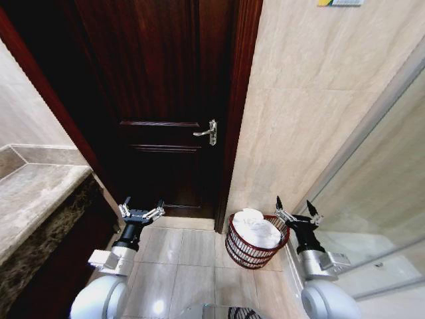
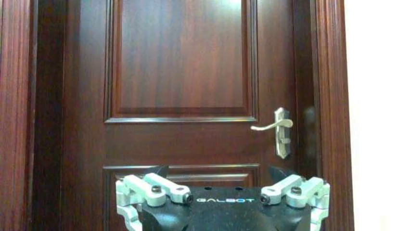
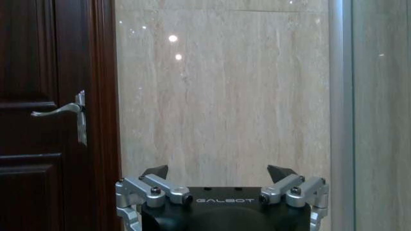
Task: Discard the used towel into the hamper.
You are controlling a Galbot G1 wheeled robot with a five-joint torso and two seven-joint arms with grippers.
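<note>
- The hamper (image 1: 256, 240) stands on the pale tiled floor (image 1: 179, 256), just beside the foot of the dark wooden door (image 1: 159, 100) and against the beige stone wall (image 1: 312, 113).
- A white towel (image 1: 255, 228) lies bunched inside the hamper, heaped up to its rim.
- The right gripper (image 1: 296, 207) hangs just beside the hamper, on the side away from the door, fingers spread wide and holding nothing; in the right wrist view the right gripper (image 3: 218, 172) faces the stone wall.
- The left gripper (image 1: 141, 208) hovers well apart from the hamper, in front of the door, fingers also wide and empty; in the left wrist view the left gripper (image 2: 218, 173) faces the door panel.
- A silver lever handle (image 1: 207, 132) sits on the door's edge nearest the wall.
- A marble-topped table (image 1: 36, 196) stands beyond the left gripper from the hamper.
- A glass partition (image 1: 378, 193) rises behind the right gripper.
</note>
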